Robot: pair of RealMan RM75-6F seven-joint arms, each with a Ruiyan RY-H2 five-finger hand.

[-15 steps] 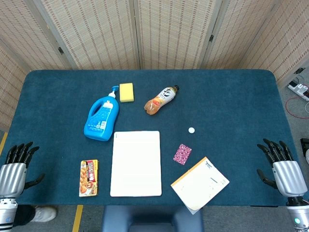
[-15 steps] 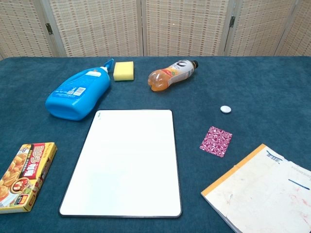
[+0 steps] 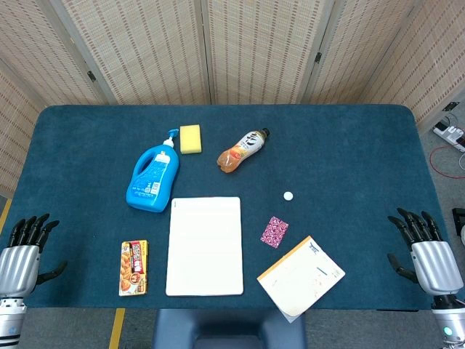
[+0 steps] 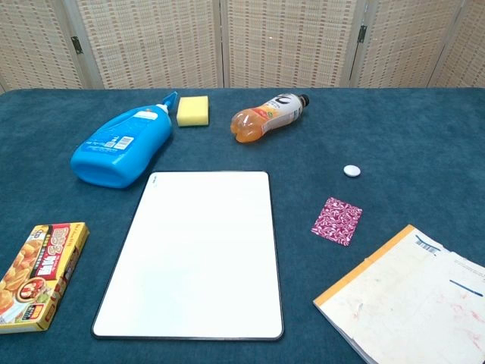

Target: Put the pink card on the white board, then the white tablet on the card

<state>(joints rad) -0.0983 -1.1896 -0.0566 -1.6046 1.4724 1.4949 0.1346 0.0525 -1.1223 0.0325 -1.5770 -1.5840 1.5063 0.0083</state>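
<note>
Head view — pink card [image 3: 275, 232] beside white board [image 3: 205, 246], white tablet [image 3: 288, 195] apart — each robot hand, left [image 3: 19, 256] and right [image 3: 427, 253], spread, empty.

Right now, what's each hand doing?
Left hand: open, holding nothing, at the table's near-left edge.
Right hand: open, holding nothing, at the near-right edge.

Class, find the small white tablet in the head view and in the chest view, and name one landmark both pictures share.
Head view: white tablet right of centre, above the pink card.
Chest view: white tablet right of centre, above the pink card.
Shared landmark: the white board, left of the card.
</note>
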